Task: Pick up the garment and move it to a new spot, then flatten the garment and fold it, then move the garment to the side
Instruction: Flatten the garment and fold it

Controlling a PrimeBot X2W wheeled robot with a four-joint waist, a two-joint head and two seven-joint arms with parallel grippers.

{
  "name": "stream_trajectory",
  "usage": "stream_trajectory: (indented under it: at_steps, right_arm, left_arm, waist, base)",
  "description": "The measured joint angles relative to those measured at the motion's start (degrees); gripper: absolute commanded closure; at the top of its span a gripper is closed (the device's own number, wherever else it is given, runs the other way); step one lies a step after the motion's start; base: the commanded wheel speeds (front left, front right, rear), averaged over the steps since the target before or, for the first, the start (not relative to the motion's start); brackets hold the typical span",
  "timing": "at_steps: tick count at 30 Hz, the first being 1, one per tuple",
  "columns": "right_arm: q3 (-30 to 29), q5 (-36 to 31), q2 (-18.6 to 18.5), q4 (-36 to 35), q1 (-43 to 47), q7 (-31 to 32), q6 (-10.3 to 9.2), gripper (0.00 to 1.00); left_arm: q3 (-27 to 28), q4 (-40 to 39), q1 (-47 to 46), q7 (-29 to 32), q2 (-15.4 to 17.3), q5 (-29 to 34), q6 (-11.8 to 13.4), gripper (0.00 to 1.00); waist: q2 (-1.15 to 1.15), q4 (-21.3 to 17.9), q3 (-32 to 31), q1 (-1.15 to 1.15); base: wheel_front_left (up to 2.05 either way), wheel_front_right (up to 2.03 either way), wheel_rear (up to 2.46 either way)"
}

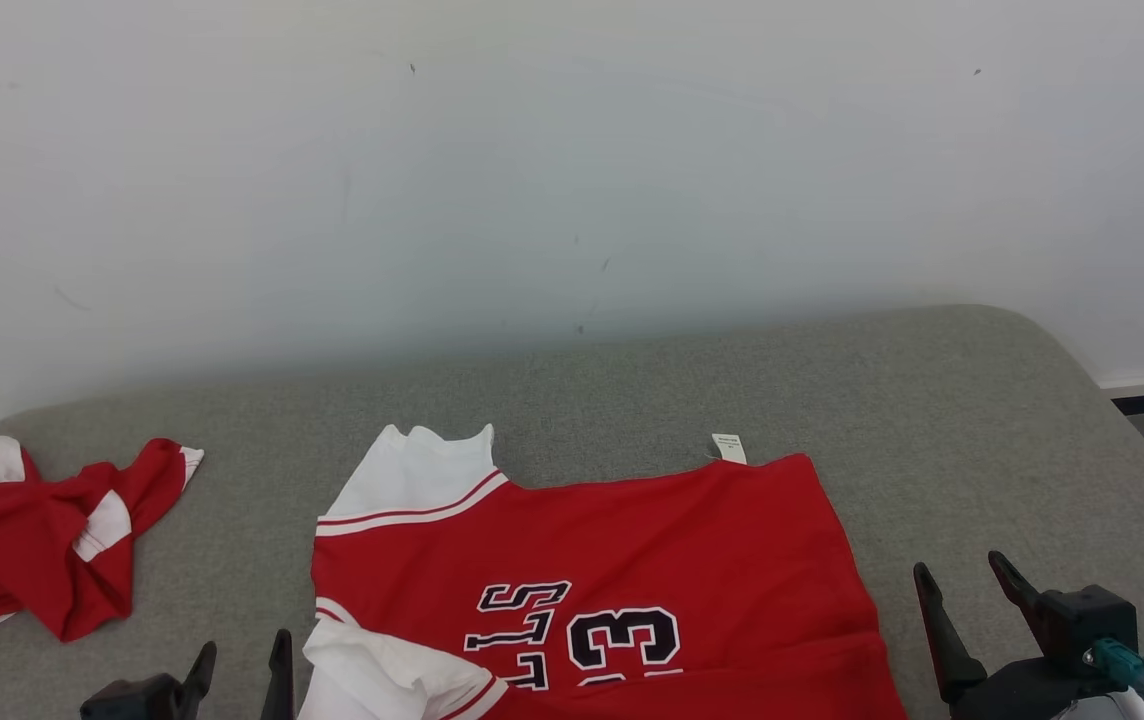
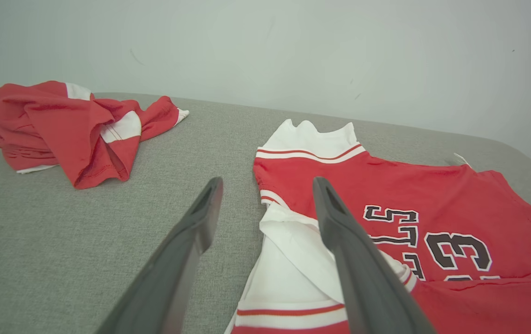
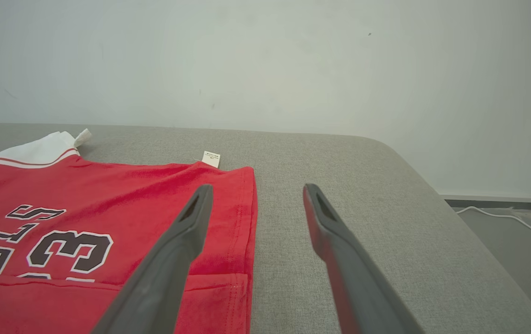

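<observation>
A red jersey [image 1: 632, 540] with white sleeves is spread on the grey fabric-covered desk [image 1: 932, 420], near its front edge and roughly in the middle. Black letters and a large 3 (sideways in the head view) are printed on the jersey. One white sleeve is laid out toward the wall [image 1: 572, 150], and the other is bunched at the near left. A small white label [image 1: 729, 448] sticks out at the jersey's far edge.

The left gripper [image 1: 242, 655] is seen at the lower left with its jaws spread wide and nothing held. In the left wrist view, one finger is lined up over the bunched white sleeve and the other over bare desk; whether the cloth is touched cannot be told.

The right gripper [image 1: 962, 570] is likewise wide open and empty, just beside the jersey's right edge. In the right wrist view, one finger is placed over the red hem and the other over bare desk.

A second red-and-white garment [image 1: 32, 530] is crumpled at the desk's far left, well apart from the jersey.
</observation>
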Motion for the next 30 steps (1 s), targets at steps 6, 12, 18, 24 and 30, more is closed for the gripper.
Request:
stream_trajectory:
  at_steps: [6,12,18,24,30]
  right_arm:
    - [0.13,0.03,0.30,-0.13,-0.35,0.18,0.00,0.00]
    - [1.40,0.16,0.37,-0.21,-4.22,3.25,1.11,0.00]
    - [2.22,1.40,-0.81,1.23,-10.10,8.75,3.30,0.00]
    - [1.08,2.71,-2.63,4.79,-17.78,15.36,3.71,0.00]
    - [2.01,3.15,-3.66,7.69,-25.02,20.95,5.69,0.00]
  left_arm:
    - [-0.49,0.11,-0.86,1.08,0.02,-0.07,-0.35,0.00]
    - [-2.09,0.66,-6.60,4.02,0.79,0.48,-1.44,0.00]
    - [-3.32,3.16,-17.59,9.25,0.59,1.04,-1.92,0.00]
    - [-5.33,9.04,-29.31,16.25,-1.92,1.88,-1.82,0.00]
    - [-6.67,14.74,-39.22,21.93,-3.98,4.23,-0.78,0.00]
  waist:
    - [0.00,0.02,0.92,0.00]
    - [0.00,-0.01,3.13,0.00]
    - [0.00,0.13,6.56,0.00]
    - [0.00,0.38,10.97,0.01]
    - [0.01,0.73,15.81,0.01]
  base:
    - [0.00,0.00,0.00]
    - [0.00,0.00,0.00]
    - [0.00,0.00,0.00]
    - [0.00,0.00,0.00]
    - [0.00,0.00,0.00]
